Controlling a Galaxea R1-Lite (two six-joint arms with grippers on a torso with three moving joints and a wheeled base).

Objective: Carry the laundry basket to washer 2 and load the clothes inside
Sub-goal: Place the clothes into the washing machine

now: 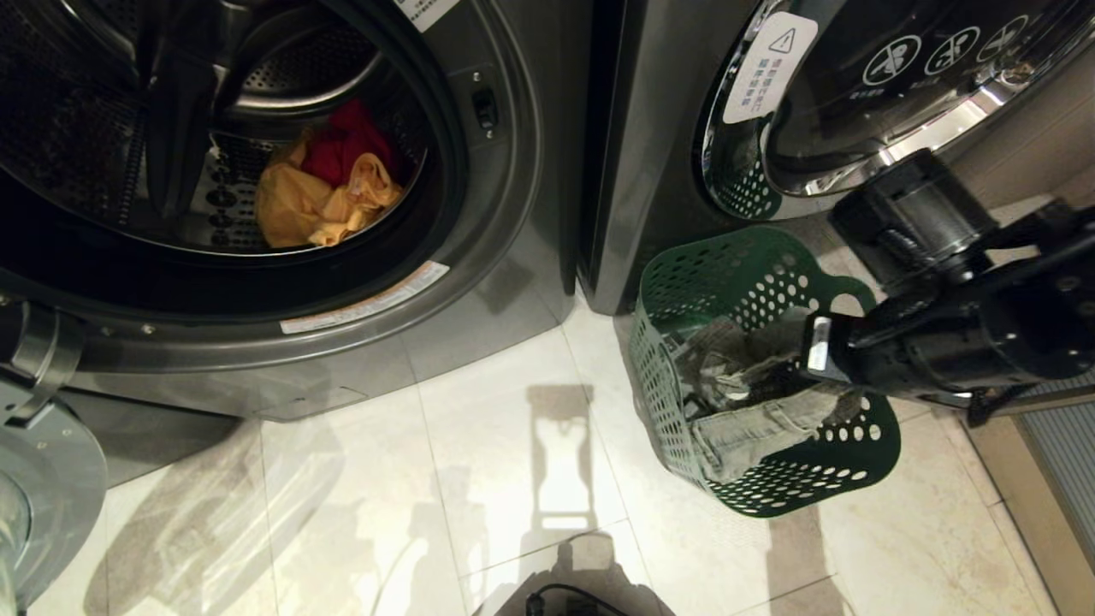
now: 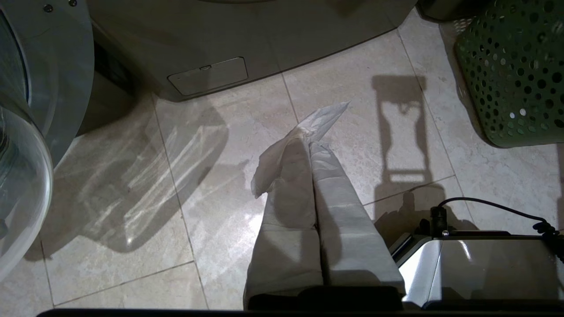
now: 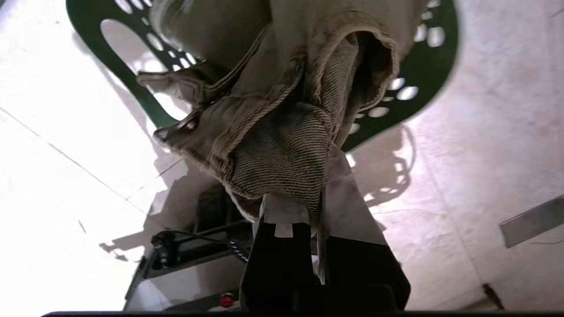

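Now right end effector (image 3: 308, 207) is clamped on pale grey corduroy trousers (image 1: 753, 419) above dark green perforated plastic laundry basket (image 1: 684, 376); a trailing leg could snag its rim en route to the open dark grey washer (image 1: 513, 257). Left end effector (image 2: 310, 143) pressed together, idle.

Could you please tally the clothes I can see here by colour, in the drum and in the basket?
Yellow: 1, in the drum
Red: 1, in the drum
Grey-beige: 1, jeans hanging out of the basket, pinched by the right gripper
Total: 3 visible; more may lie hidden underneath.
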